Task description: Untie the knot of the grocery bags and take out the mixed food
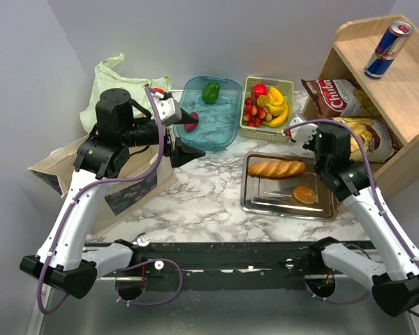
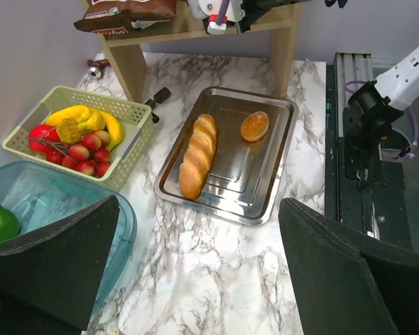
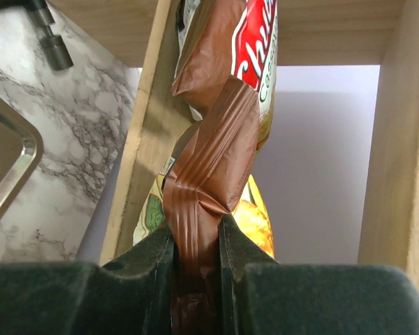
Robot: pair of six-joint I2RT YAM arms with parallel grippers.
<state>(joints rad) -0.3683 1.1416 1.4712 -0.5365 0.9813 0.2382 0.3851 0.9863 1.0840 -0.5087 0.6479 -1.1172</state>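
Crisp bag point(image 3: 209, 160) pinched in right gripper point(image 3: 195, 237) — left gripper point(image 2: 199, 206) spread, seemingly empty.

Both arms are built from white shell links joined by black cylindrical joint housings. The left arm point(image 1: 84, 202) and the right arm point(image 1: 377, 209) are each trailed by a thin purple cable point(image 1: 158, 136), led back from behind the hand to a black base block point(image 1: 56, 273). The left gripper point(image 2: 199, 202) is fitted with two broad, wedge-shaped matte black fingers point(image 2: 56, 269). A white housing point(image 1: 166, 109) with red marks is mounted just behind that hand. Similar dark fingers point(image 3: 91, 293) are seen on the right gripper point(image 3: 195, 234).
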